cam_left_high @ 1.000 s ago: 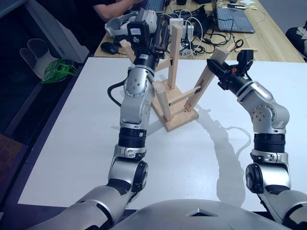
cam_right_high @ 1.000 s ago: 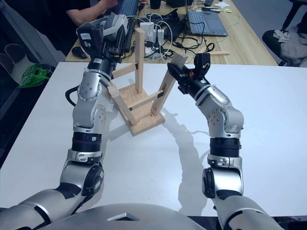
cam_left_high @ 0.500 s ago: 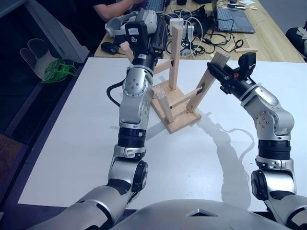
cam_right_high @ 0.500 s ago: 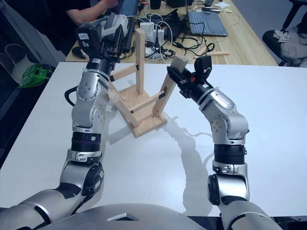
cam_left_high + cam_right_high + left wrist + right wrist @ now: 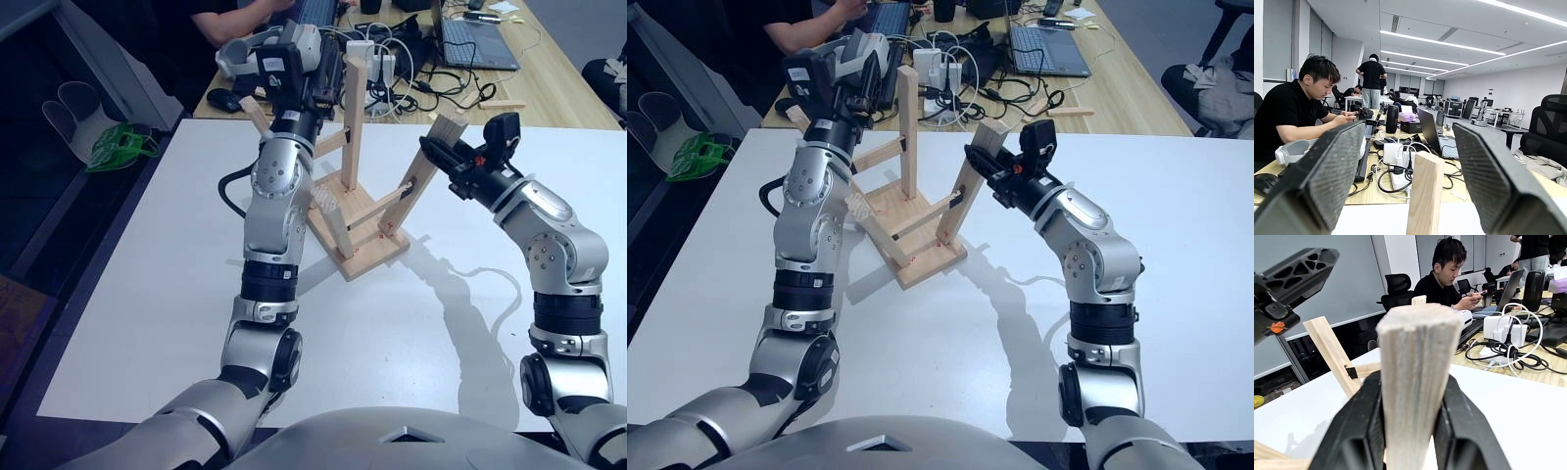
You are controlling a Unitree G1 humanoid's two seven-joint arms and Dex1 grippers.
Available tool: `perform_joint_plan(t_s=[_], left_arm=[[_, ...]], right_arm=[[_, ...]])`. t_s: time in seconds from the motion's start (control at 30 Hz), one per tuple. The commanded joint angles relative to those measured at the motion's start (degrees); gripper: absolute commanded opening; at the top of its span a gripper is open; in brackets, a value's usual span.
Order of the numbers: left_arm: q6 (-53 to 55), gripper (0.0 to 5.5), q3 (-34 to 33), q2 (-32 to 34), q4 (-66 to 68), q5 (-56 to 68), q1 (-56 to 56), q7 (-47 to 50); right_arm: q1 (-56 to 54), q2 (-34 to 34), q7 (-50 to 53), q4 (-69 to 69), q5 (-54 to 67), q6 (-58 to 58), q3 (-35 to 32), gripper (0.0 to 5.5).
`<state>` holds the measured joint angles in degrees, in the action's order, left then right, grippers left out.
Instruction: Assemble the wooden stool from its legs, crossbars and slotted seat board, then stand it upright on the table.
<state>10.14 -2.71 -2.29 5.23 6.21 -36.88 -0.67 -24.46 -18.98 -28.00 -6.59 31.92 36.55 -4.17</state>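
Stool slightly nearer me now, right claw tight on one leg, left claw agape clear of another leg.

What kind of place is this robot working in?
Likely an open-plan office or lab: a wooden desk with a laptop, an office chair, and long ceiling lights.

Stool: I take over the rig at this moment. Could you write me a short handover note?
Left gripper: open, jaws clear of a leg tip, not touching it.
Right gripper: shut on another leg near its top.
Stool: upside down on the table, seat board down, legs up.
Done: legs and crossbars appear fitted.
Left: turn it over and stand it upright.
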Motion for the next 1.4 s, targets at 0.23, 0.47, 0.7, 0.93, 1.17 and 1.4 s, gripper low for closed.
perform_joint_plan(t_s=[0.23,0.47,0.7,0.93,1.17,1.4], left_arm=[[2.01,3.27,0.02,1.02,-1.30,0.11,0.09,-0.60],[2.86,3.27,0.15,1.21,-1.75,0.02,-0.10,-0.95],[3.20,3.27,0.25,1.44,-2.04,-0.04,0.03,-1.05],[2.82,3.27,0.28,1.31,-1.35,-0.02,-0.38,-1.10],[1.65,3.27,-0.23,0.88,-0.52,0.01,-0.91,-0.39],[0.34,3.27,-0.59,0.64,0.39,0.02,-0.77,0.36]], right_arm=[[6.18,-3.16,1.60,-6.61,-1.10,6.73,3.72,1.00],[7.85,-4.45,2.84,-9.43,3.05,13.48,2.83,1.01],[8.69,-8.76,2.08,-11.86,2.77,14.87,4.50,1.01],[8.23,-10.00,2.69,-11.57,-2.20,9.38,8.51,1.02],[3.40,-18.54,4.11,-10.83,-13.76,18.62,22.90,2.30],[1.78,-19.92,0.72,-12.26,-16.17,20.61,28.32,3.44]])
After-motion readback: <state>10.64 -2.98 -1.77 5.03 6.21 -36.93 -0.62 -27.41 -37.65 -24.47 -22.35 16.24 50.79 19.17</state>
